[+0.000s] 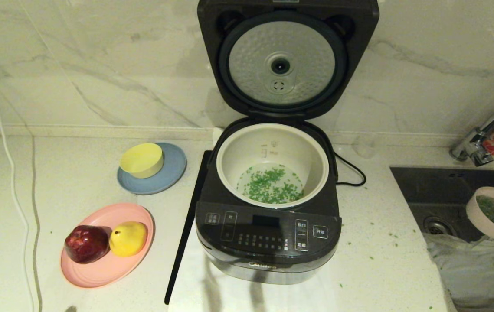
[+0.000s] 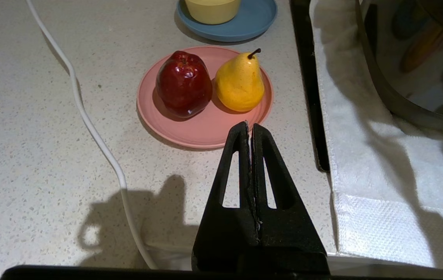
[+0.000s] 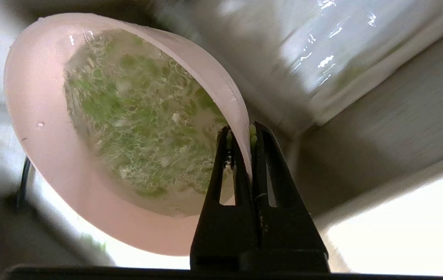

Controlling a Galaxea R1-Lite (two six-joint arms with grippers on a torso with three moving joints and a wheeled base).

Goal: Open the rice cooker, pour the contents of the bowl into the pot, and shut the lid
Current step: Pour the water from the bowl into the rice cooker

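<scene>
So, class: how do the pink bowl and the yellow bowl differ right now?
The pink bowl is held tilted over the sink by the right gripper; the yellow bowl sits on a blue plate. Green bits cling inside the pink one; the yellow one looks empty. Both are small and round.

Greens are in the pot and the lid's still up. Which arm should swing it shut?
Probably the left. The left pincer is shut on nothing, low beside the pink plate. The right pincer grips the bowl's rim over the sink, so it cannot reach the lid.
</scene>
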